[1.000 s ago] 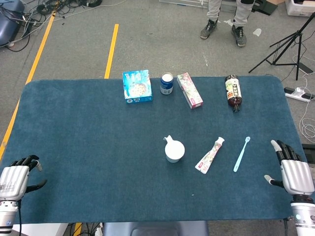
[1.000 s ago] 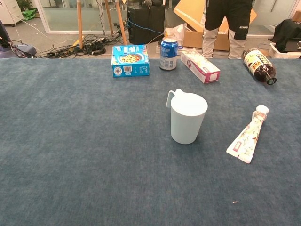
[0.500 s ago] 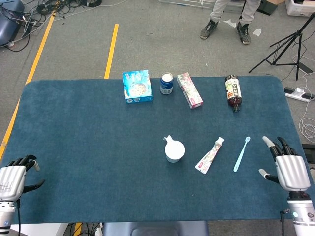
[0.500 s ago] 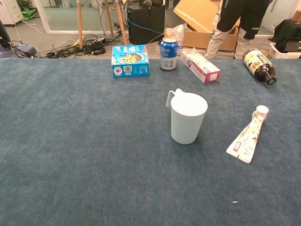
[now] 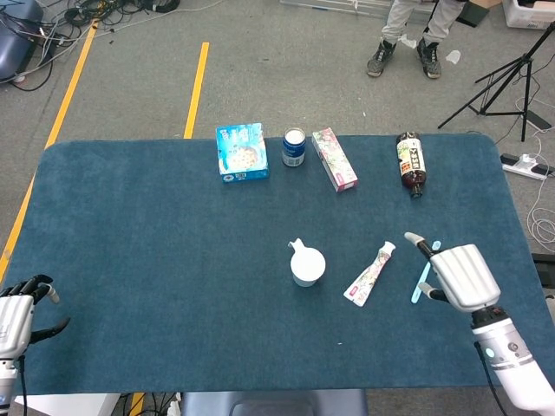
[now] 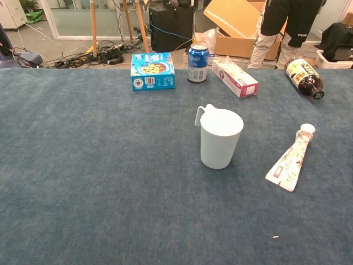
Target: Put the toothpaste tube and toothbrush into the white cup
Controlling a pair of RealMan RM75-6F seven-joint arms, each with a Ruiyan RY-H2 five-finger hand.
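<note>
The toothbrush (image 5: 421, 282) — judged light, thin, slippery — is best pinched mid-handle. Right hand (image 5: 460, 276) is positioned above it, fingers apart, nothing held.

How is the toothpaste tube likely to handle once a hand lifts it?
The toothpaste tube lies flat with a wide crimped end, so it probably won't roll. Its body looks thin and soft, likely bending under a squeeze. The round cap end looks stiffer, perhaps the safer grip.

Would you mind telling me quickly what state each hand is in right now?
Left hand: open, holding nothing, at the table's near left edge.
Right hand: open, over the toothbrush, not visibly gripping it.
</note>
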